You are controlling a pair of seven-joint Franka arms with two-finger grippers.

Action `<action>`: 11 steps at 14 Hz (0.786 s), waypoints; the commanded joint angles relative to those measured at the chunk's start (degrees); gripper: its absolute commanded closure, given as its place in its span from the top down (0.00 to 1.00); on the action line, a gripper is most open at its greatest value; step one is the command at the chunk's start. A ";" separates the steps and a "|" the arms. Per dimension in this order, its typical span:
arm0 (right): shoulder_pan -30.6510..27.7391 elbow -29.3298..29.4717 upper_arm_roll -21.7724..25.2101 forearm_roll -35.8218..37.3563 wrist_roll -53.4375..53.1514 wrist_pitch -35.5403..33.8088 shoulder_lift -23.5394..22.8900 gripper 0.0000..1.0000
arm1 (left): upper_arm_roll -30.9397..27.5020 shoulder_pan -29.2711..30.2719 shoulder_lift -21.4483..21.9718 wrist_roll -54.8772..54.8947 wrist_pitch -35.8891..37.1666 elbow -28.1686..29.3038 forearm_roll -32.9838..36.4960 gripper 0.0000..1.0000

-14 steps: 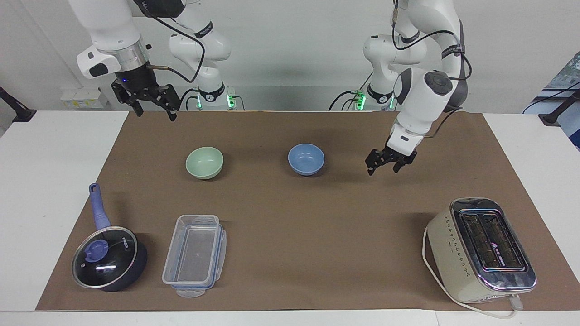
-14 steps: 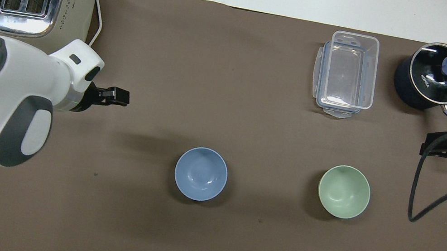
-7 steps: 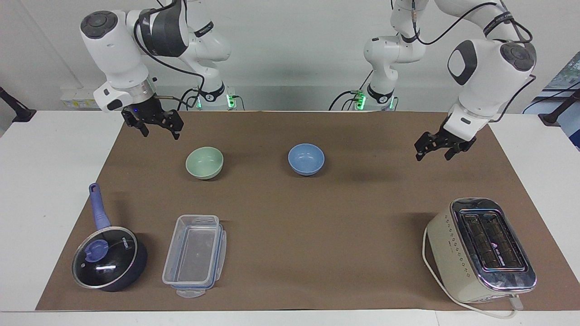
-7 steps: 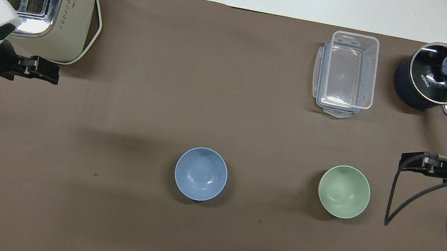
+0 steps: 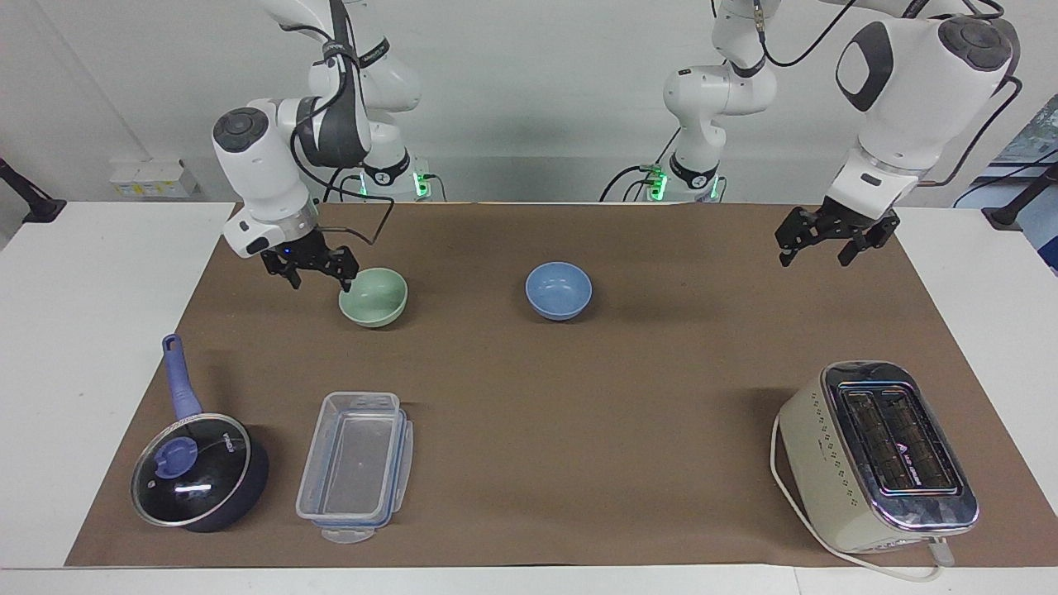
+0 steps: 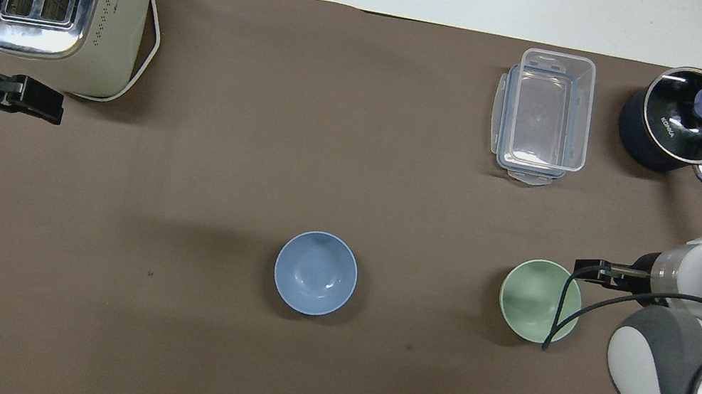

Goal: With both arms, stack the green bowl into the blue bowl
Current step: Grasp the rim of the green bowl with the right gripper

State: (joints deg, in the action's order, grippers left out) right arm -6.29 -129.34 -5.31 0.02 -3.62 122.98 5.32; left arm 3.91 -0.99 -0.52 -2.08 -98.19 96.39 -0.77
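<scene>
One green bowl [image 5: 374, 296], one blue bowl [image 5: 559, 290], unstacked.

Facing and overhead views (opposed).

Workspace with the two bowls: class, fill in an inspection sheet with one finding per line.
Surface: brown mat on a white table.
Job's things: green bowl and blue bowl upright, apart, not stacked.
Clutter: saucepan, clear container, toaster, all farther from the robots than the bowls.
Grippers: right hand open well above the green bowl's rim; left hand open, raised over the mat.
Cables: toaster cord; black cable over the green bowl.
Surroundings: white box at the back wall, dark stands at both sides.
</scene>
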 commanded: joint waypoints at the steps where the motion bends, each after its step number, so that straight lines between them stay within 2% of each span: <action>1: -0.22 -3.10 0.04 -1.34 4.66 1.29 0.66 1.00 | 0.31 0.72 -0.01 0.59 1.25 -0.50 1.04 1.00; 6: -0.92 -5.66 0.04 -1.34 8.89 5.16 -3.29 1.00 | 0.31 0.72 -0.01 0.59 1.25 -0.59 1.04 1.00; 9: -0.92 -5.66 0.04 -1.34 8.90 6.83 -6.11 0.95 | 0.31 0.64 -0.01 0.59 1.25 -0.59 1.04 1.00; 10: -0.83 -5.66 0.04 -1.34 8.81 6.66 -6.11 0.85 | 0.31 0.64 -0.01 0.59 1.25 -0.50 1.04 1.00; 11: -0.83 -5.66 -0.05 -1.25 8.81 6.48 -6.11 0.70 | 0.31 0.64 -0.01 0.59 1.25 -0.59 1.04 1.00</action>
State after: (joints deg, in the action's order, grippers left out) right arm -6.44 -134.76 -5.02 0.02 2.99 128.88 -0.98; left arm 3.84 -0.96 -0.53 -2.08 -98.12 96.39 -0.77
